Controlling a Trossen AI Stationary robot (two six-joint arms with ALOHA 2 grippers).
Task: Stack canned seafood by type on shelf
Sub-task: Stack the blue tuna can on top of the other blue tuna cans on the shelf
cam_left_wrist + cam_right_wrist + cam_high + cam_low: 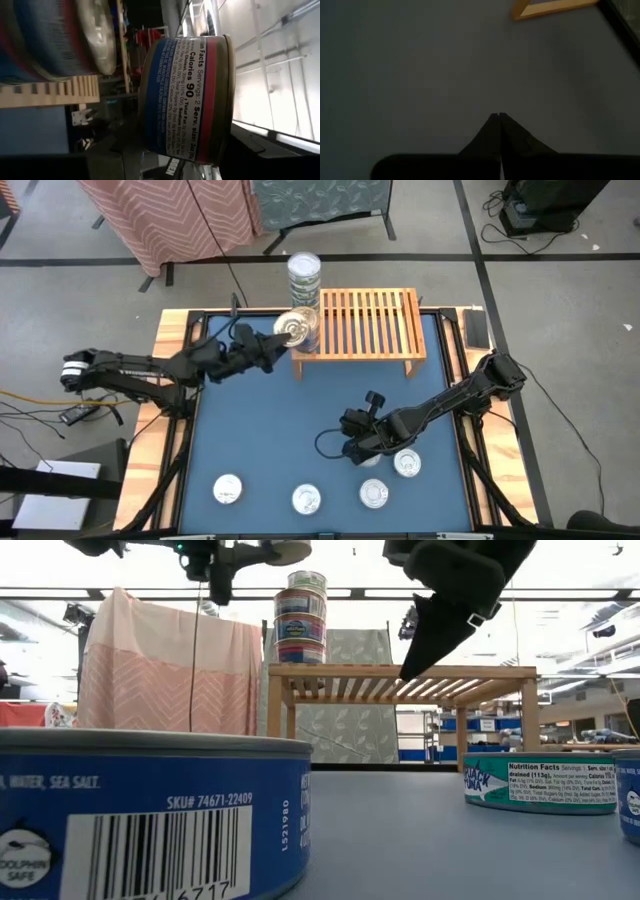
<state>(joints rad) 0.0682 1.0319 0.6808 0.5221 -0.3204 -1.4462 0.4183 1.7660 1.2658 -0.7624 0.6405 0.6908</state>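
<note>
The blue-labelled tin [150, 815] waits in front while the left claw [275, 345] pinches a can [296, 327] beside the shelf's [370, 325] stack [303, 275], likely matching types; right claw [499, 131] pressed together, idle.

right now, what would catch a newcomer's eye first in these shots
First, the tall stack of cans on the shelf's left end. The left gripper holds a gold-topped can raised beside that stack, at the shelf's near-left corner. Then the five loose cans along the table's near edge, with the right gripper shut and empty over the blue mat just behind them.
</note>
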